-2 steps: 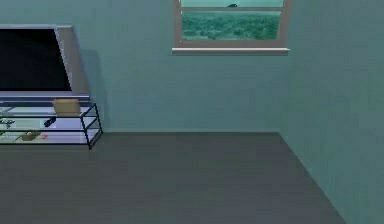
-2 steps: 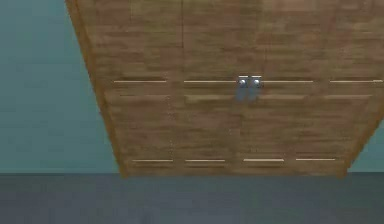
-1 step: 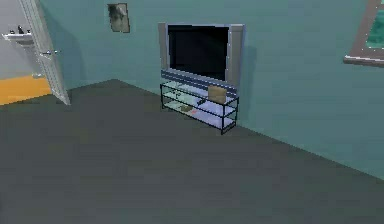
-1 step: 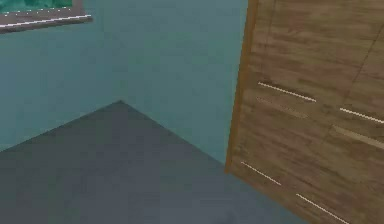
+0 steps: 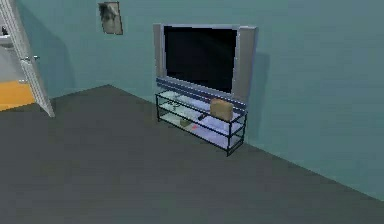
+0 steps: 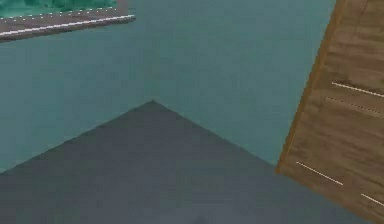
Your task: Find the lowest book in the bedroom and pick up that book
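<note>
Two views, teal walls shared.
Forward I look down at a television (image 5: 203, 58), mid-distance; sideways I face a corner (image 6: 152, 70).

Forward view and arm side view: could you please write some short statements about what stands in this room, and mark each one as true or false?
1. The television stands on a low stand with shelves. True.
2. The television's screen shows a bright image. False: the screen is dark.
3. A picture hangs on the wall to the left of the television. True.
4. The white door at the forward view's left is closed. False: it stands open, with orange floor beyond it.
5. A wooden drawer unit is at the arm side view's right. True.
</note>
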